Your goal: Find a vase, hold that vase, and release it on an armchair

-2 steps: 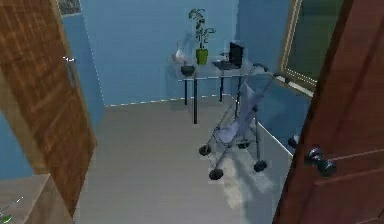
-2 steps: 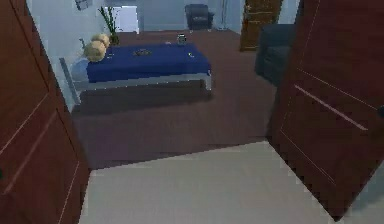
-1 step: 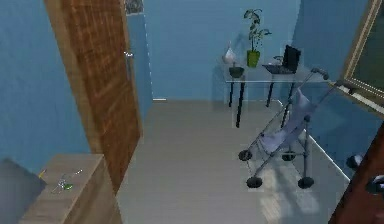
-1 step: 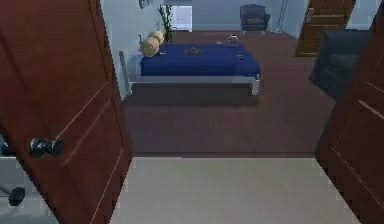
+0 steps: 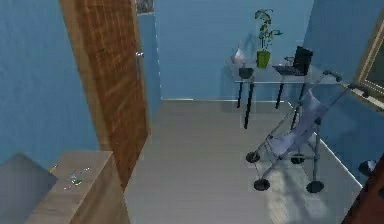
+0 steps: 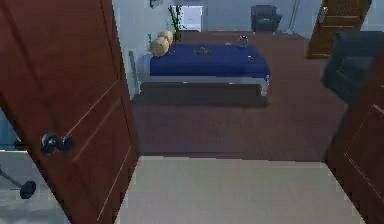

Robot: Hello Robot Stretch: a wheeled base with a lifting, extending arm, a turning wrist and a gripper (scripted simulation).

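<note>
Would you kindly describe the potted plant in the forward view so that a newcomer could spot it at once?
Start at the table against the far blue wall, beyond the stroller. The plant stands towards the table's back, just left of a dark boxy thing. It alone has a bright green pot and tall leafy stems.

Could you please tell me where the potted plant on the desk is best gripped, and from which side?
Probably the green pot, across its upright sides, below the leaves. Come from the desk's open front: the wall is close behind it and the laptop stands beside it.
</note>
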